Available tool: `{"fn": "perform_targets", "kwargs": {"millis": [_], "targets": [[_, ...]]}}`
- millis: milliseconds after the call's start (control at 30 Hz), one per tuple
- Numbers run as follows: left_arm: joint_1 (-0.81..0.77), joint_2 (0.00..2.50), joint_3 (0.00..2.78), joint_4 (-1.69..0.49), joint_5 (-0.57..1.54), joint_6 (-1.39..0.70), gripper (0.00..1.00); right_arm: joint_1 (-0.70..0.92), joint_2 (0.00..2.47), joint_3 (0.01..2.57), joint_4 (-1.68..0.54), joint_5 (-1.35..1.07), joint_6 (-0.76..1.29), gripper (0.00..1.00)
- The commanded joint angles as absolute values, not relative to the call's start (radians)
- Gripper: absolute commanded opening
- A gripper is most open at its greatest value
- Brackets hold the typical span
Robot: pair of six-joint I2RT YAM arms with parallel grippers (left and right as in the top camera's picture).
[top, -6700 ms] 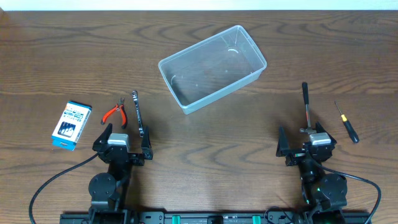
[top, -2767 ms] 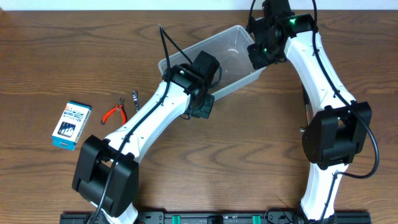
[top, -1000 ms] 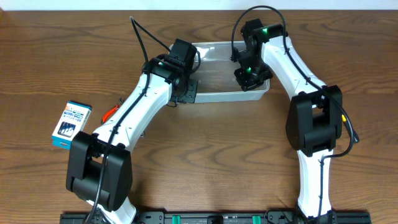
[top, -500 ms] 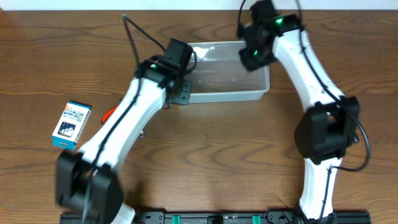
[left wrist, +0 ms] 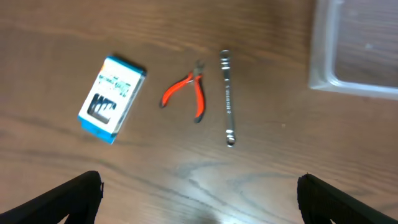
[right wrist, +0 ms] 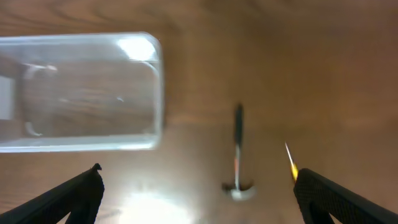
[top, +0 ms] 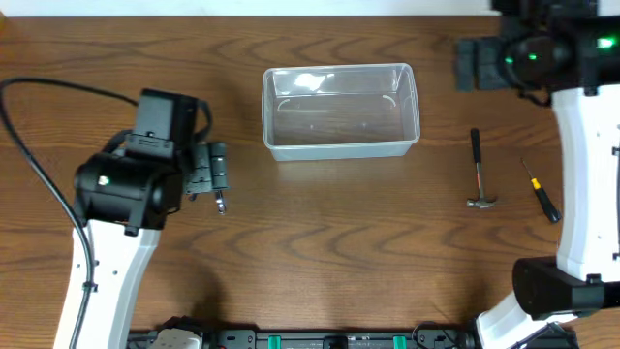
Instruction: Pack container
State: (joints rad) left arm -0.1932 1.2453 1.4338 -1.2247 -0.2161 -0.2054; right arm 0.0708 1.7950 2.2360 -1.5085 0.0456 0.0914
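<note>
Container (top: 341, 147) upright, far-centre on table (top: 320, 252); both grippers spread wide, gripping nothing.
Near left: left gripper (left wrist: 199, 198) above blue-and-white box (left wrist: 112, 98), red pliers (left wrist: 186, 93), wrench (left wrist: 228, 96). Right, mid-depth: hammer (top: 477, 174) near screwdriver (top: 540, 191), not touching. Container sits behind, between the two tool groups. Farthest: right gripper (right wrist: 199, 190), past its right end.

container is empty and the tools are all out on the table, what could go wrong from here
1. The pliers and wrench lie close side by side; the open left gripper might catch both or knock one away.
2. The container looks light and is empty; a bump on its wall, or the hammer dropped in, might shift it.
3. The screwdriver is thin and lies flat; a grip may slip off it.
</note>
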Motion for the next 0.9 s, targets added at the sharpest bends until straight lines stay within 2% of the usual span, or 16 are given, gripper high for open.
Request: {"fn": "perform_targets", "kwargs": {"millis": [0, 100, 567, 867], "targets": [[-0.144, 1.295, 1.391, -1.213, -0.163, -0.241, 0.98, 0.035, 1.835, 2.205, -1.531, 0.079, 0.179, 0.99], [-0.123, 1.356, 1.352, -1.151, -0.075, -0.241, 0.98, 0.014, 1.835, 2.175, -1.521, 0.107, 0.179, 0.99], [-0.123, 1.748, 1.316, -0.975, -0.029, -0.188, 0.98, -0.131, 1.835, 2.14, -1.489, 0.13, 0.133, 0.99], [-0.109, 1.871, 1.264, -0.837, 0.106, -0.17, 0.98, -0.158, 1.835, 2.139, -1.488, 0.124, 0.133, 0.99]]}}
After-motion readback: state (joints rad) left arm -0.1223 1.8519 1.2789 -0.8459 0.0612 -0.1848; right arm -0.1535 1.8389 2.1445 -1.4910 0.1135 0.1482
